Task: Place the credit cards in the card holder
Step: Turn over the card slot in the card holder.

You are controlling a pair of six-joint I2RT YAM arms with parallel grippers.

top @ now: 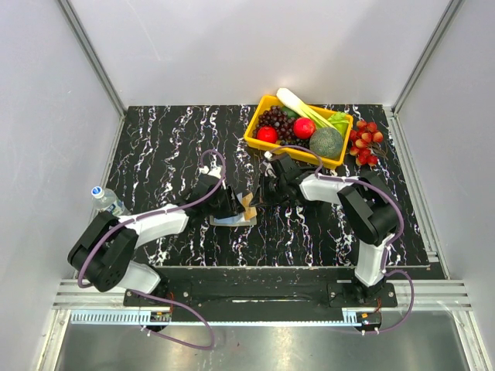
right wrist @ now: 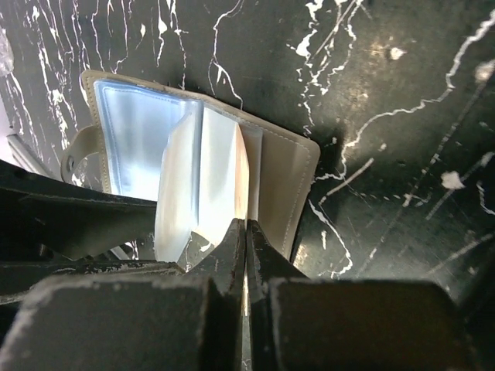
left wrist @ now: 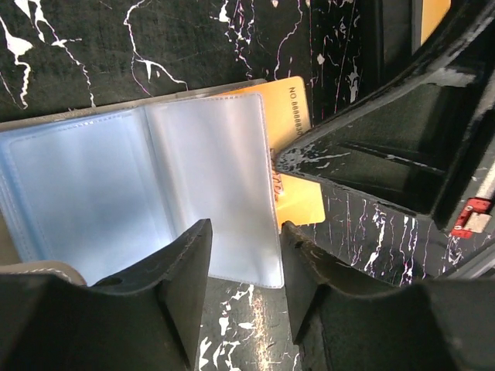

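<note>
Card holder (right wrist: 290, 166): we see it lying open mid-table (top: 170, 147), clear sleeves (left wrist: 209, 178) apparently empty.
Orange card (left wrist: 290, 116): at a sleeve's edge, not yet in.
Right gripper (right wrist: 246, 232): pinched on that card.
Left gripper (left wrist: 247, 239): fingers apart over the sleeve.
Progress: early, we judge.

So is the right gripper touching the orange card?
Touching. The left wrist view shows the right gripper pinching the orange card, its tip crossing the card's edge.

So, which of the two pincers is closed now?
The right pincer: its fingers are pressed together, pinching the orange card. The left pincer stands open, a gap between its fingers, over the card holder.
</note>
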